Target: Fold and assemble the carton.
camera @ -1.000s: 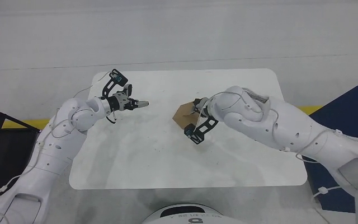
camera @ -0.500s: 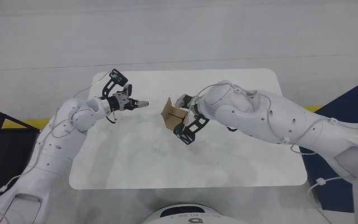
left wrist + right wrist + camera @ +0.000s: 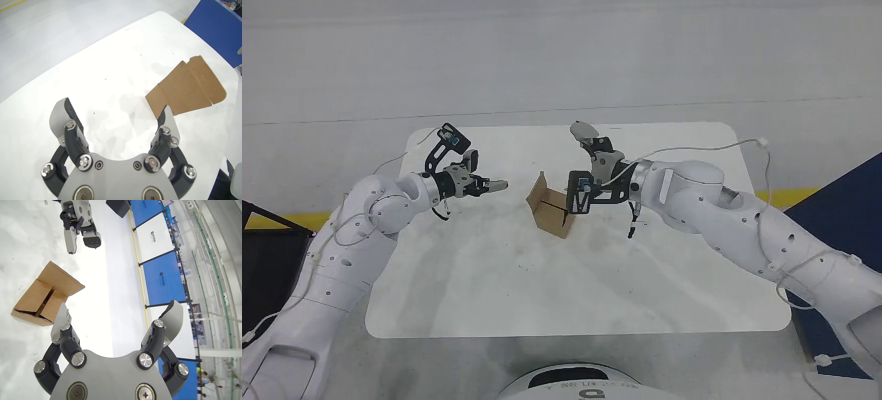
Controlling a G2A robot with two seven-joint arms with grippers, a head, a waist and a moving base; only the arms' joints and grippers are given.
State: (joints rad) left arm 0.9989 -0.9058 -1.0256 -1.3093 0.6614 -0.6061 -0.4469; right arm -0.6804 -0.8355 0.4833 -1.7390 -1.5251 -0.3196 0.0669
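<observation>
Carton [image 3: 550,205] seemingly free on table [image 3: 492,285]

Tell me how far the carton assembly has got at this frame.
Done: the carton stands on the table as a box, two flaps folded in. In hand: nothing; left gripper and right gripper are both open. Remaining: one flap stands open, unclosed.

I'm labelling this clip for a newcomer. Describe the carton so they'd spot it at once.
Look at the white table, near its middle, between the left gripper and right gripper. The carton sits there, flaps open: the only brown cardboard thing on it.
</observation>
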